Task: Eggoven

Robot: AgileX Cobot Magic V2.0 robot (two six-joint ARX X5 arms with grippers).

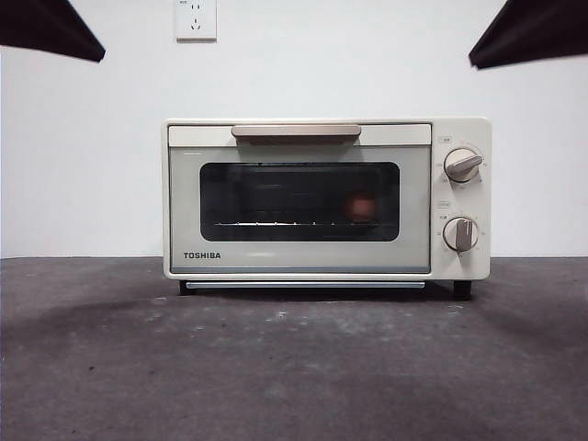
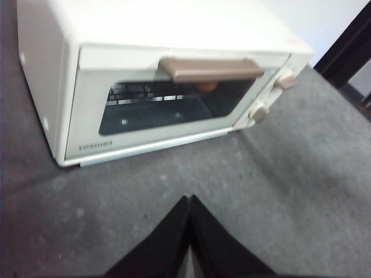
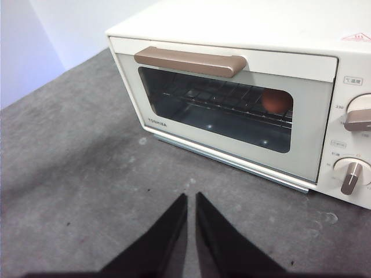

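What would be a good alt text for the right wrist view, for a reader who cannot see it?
A cream Toshiba toaster oven stands on a dark grey table with its door closed, and a reddish-brown egg rests on the wire rack behind the glass. The right gripper, holding nothing, points at the oven from the front.

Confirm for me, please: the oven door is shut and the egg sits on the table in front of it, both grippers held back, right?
Not quite. The egg is not on the table; it sits on the rack inside the oven, behind the shut door, as the right wrist view shows. Left gripper and right gripper are indeed held back.
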